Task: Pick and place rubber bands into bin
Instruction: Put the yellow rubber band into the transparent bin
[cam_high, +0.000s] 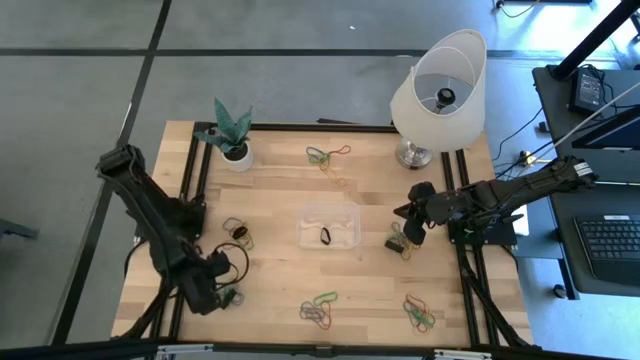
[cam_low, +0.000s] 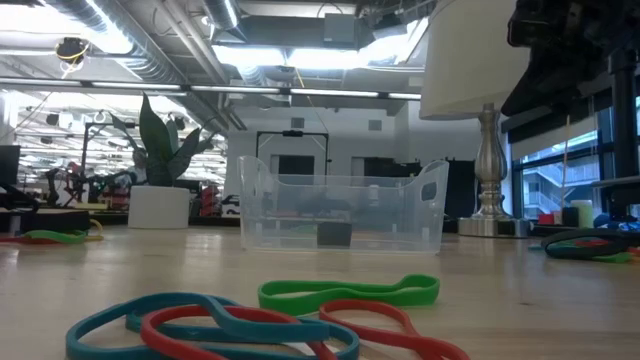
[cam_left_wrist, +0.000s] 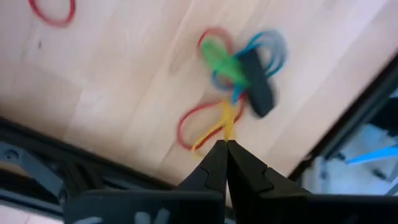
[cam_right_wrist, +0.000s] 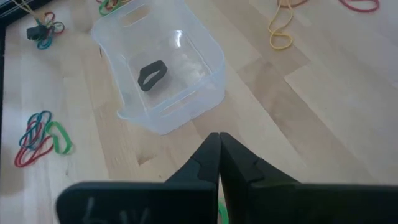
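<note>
Rubber bands lie in little clusters on the wooden table. My left gripper (cam_high: 222, 296) (cam_left_wrist: 227, 147) stands at the near left corner, shut on a tangled cluster (cam_left_wrist: 239, 71) of yellow, red, green, blue and black bands. The clear bin (cam_high: 328, 225) (cam_right_wrist: 163, 68) (cam_low: 340, 215) rests on its base at the table's middle, with one black band (cam_right_wrist: 152, 75) inside. My right gripper (cam_high: 406, 236) (cam_right_wrist: 219, 142) hangs shut just to the right of the bin, above another cluster (cam_high: 399, 245), and touches nothing. My left gripper pinches a yellow band (cam_left_wrist: 228, 124) of the cluster between its two fingertips, coming from above and pointing down. The other bands, tangled with it, trail below the tips. Whether the red loop (cam_left_wrist: 189, 127) is clear of the table, I cannot tell.
More clusters lie at the far middle (cam_high: 328, 157), left of the bin (cam_high: 238, 232), near middle (cam_high: 318, 306) (cam_low: 250, 320) and near right (cam_high: 420, 312). A white plant pot (cam_high: 236, 155) stands at the far left. A lamp (cam_high: 440, 90) stands at the far right.
</note>
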